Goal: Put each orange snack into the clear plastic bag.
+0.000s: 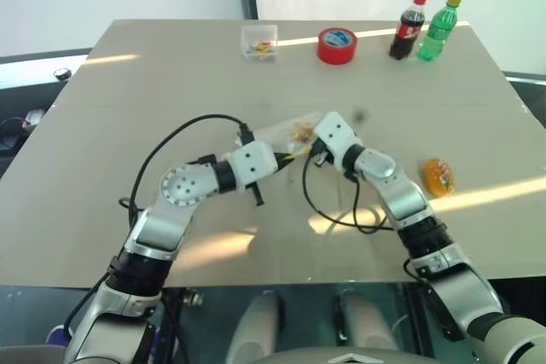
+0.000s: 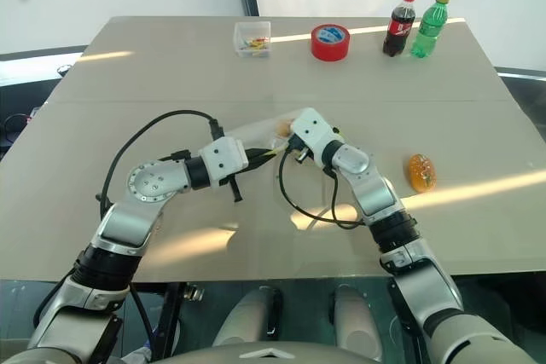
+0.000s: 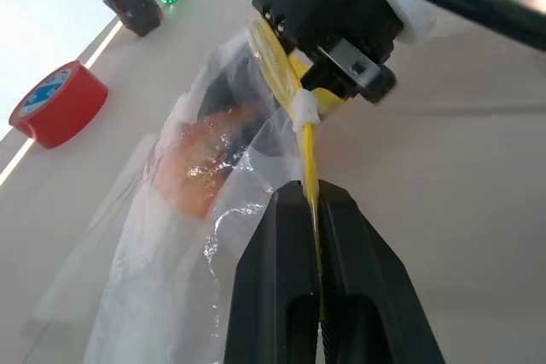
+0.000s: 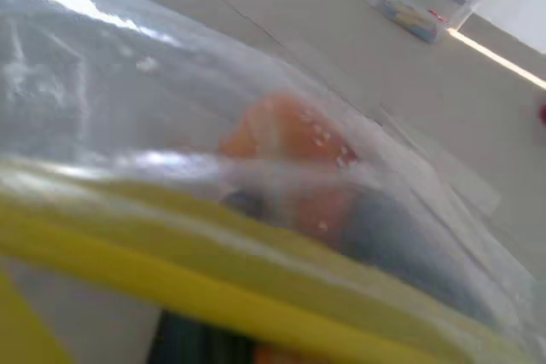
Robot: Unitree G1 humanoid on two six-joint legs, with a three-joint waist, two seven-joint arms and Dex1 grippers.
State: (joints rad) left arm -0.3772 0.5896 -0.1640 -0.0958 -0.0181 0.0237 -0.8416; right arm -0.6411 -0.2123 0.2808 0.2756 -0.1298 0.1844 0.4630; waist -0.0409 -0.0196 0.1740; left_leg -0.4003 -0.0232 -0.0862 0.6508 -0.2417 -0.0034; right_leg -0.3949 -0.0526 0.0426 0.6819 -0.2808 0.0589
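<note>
Left wrist view: my left gripper (image 3: 317,210) is clenched on the yellow strip (image 3: 309,159) of the clear plastic bag (image 3: 171,236), holding the mouth up off the table (image 1: 102,125).
Right gripper (image 1: 314,144): thrust into the bag's mouth; I cannot tell how its fingers stand.
First orange snack (image 4: 290,138): inside the bag, seen through the film.
Second orange snack (image 1: 438,176): on the table, well apart to my right.
Step in hand: I judge the first snack is being delivered into the bag.
Next move: withdraw the right gripper without dragging the film, reach for the second snack, and keep the mouth pinched up.
</note>
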